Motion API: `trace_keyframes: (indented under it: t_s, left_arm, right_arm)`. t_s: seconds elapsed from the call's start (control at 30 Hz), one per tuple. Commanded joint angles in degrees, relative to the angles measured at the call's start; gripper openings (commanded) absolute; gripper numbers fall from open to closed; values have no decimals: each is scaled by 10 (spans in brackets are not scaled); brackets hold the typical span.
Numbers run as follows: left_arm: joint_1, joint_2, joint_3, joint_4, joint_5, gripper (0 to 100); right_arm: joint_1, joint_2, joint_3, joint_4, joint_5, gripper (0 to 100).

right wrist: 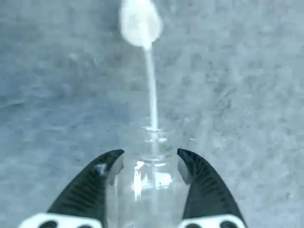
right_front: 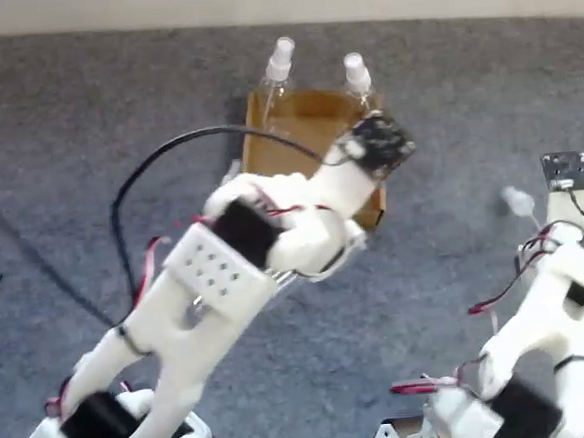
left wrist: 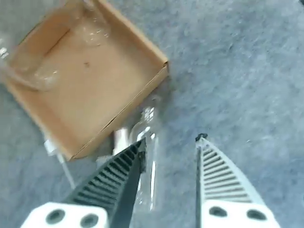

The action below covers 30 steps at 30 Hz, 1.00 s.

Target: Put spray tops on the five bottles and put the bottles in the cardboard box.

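Right gripper (right wrist: 149, 160) clamps a clear bottle (right wrist: 149, 190), its spray top (right wrist: 140, 21) only partly in. Left gripper (left wrist: 168, 142) hangs half open. Tilting could drop the loose top.

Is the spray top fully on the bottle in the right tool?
No, not on. The spray top stands off the bottle; only its tube reaches inside.

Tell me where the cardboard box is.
High view: the cardboard box sits far centre on the table, partly under the left arm, two capped bottles standing inside.
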Motion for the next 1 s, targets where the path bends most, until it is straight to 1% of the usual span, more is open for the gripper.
trace_keyframes:
  t_s: [0.0, 0.17, 0.2, 0.27, 0.33, 0.43, 0.5, 0.63, 0.7, 0.8, 0.87, 0.97]
  left_arm:
    - [27, 59, -86, 3, 33, 155]
    - [42, 95, -124, 3, 57, 156]
    - [42, 95, -125, 4, 61, 155]
    - [36, 90, -125, 4, 62, 155]
    - [27, 81, -127, 14, 62, 154]
    - [9, 67, -124, 40, 62, 154]
    - [-15, 59, -124, 66, 62, 154]
    - [-81, 39, -124, 113, 61, 155]
    - [-114, 23, -124, 130, 56, 155]
    - [-139, -5, -123, 147, 19, 155]
    - [-144, -22, -111, 153, 14, 156]
    - [-145, -45, -70, 147, 12, 158]
  right_arm:
    - [25, 91, -79, -10, 59, 15]
    - [33, 221, -168, -10, 159, 15]
    - [32, 240, -183, -10, 163, 16]
    - [25, 265, -201, -10, 142, 19]
    - [16, 279, -215, -10, 101, 24]
    - [-10, 288, -229, -10, 45, 79]
    - [-35, 291, -235, -11, 21, 112]
    - [-78, 306, -240, -16, -10, 116]
    - [-97, 311, -239, -55, -30, 100]
    - [-118, 312, -236, -131, -65, 1]
    - [-131, 312, -236, -155, -69, 8]
    - [-139, 309, -238, -157, -72, 3]
